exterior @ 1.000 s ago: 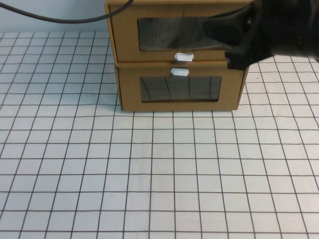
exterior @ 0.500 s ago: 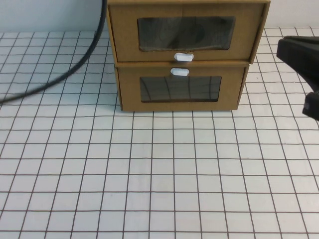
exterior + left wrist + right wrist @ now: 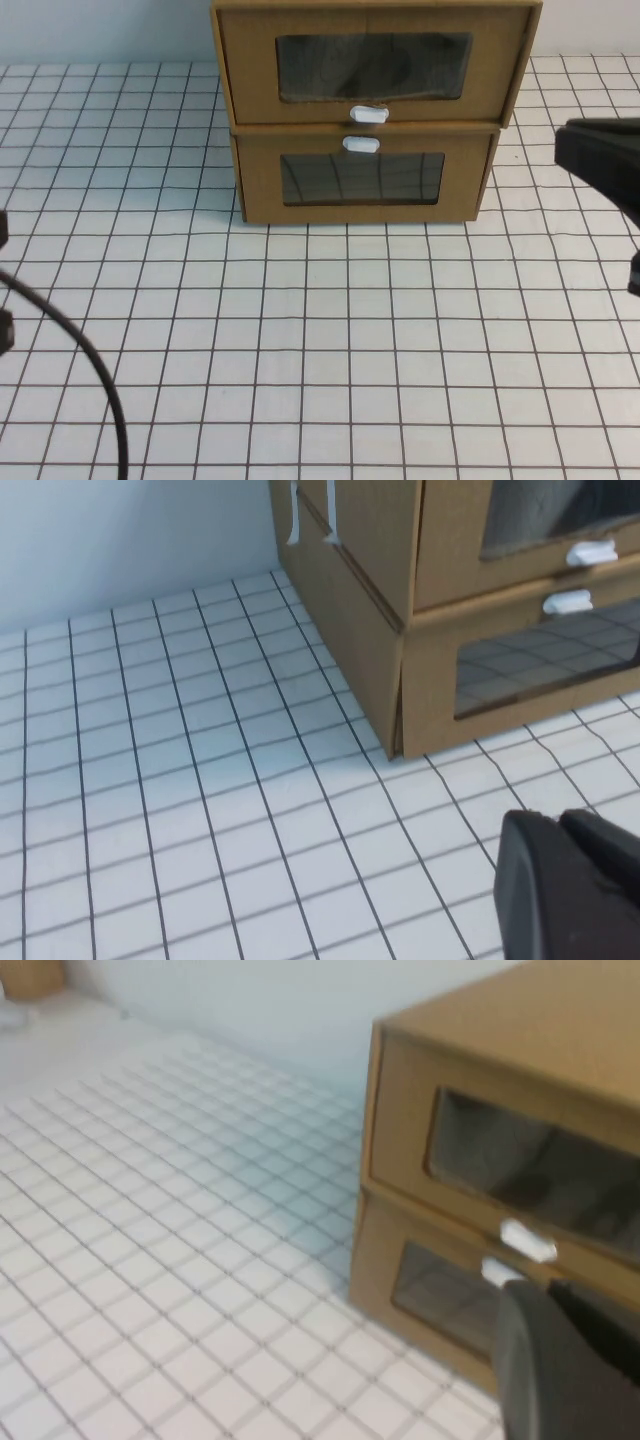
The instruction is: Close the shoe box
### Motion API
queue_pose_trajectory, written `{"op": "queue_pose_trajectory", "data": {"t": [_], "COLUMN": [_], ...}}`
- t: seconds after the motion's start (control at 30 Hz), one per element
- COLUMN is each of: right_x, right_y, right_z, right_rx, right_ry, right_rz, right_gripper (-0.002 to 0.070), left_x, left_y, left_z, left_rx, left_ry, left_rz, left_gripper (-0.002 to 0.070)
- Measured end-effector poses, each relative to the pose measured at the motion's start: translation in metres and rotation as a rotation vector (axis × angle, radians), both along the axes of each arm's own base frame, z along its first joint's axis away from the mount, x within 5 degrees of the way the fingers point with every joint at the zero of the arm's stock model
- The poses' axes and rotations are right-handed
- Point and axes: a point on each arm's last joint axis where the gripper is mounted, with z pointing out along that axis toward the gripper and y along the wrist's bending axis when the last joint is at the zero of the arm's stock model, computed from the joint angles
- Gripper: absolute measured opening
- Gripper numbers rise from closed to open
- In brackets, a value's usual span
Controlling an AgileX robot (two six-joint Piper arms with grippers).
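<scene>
The shoe box (image 3: 370,65) is the upper of two stacked brown cardboard drawers, with a clear window and a white pull tab (image 3: 368,114) below it. Its front looks about flush with the lower drawer (image 3: 362,178), whose white tab (image 3: 361,145) sits above its window. The box also shows in the left wrist view (image 3: 470,540) and the right wrist view (image 3: 520,1150). My right gripper (image 3: 600,160) is at the table's right edge, apart from the box, shut and empty (image 3: 548,1292). My left gripper (image 3: 558,818) is shut and empty, high over the table left of the boxes.
The white table with a black grid (image 3: 340,340) stretches in front of the boxes. A black cable (image 3: 95,375) curves across the near left corner. A pale wall (image 3: 100,30) stands behind the table.
My right arm has pulled back from the upper box's right front to the right edge. The black cable has swung from the back left down to the near left. The boxes have not moved.
</scene>
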Motion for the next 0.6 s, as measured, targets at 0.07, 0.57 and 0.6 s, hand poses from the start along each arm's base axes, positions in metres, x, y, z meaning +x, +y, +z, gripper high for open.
{"op": "queue_pose_trajectory", "data": {"t": [0.07,0.57,0.6], "right_x": [-0.004,-0.076,-0.079], "right_y": [-0.004,-0.054,-0.057], "right_z": [-0.003,-0.027,-0.029], "right_rx": [-0.042,-0.117,-0.119], "right_ry": [0.026,0.257,0.243], "right_rz": [-0.017,-0.203,-0.214], "right_gripper": [-0.0013,-0.0013,-0.0013], "left_x": [-0.011,-0.024,-0.024], "left_y": [0.002,0.005,0.005], "left_z": [-0.009,-0.059,-0.061], "left_rx": [-0.01,0.004,0.006], "left_ry": [-0.003,0.105,0.114], "left_rz": [0.004,0.008,0.007], "left_gripper": [-0.0002,-0.0002,-0.0002]}}
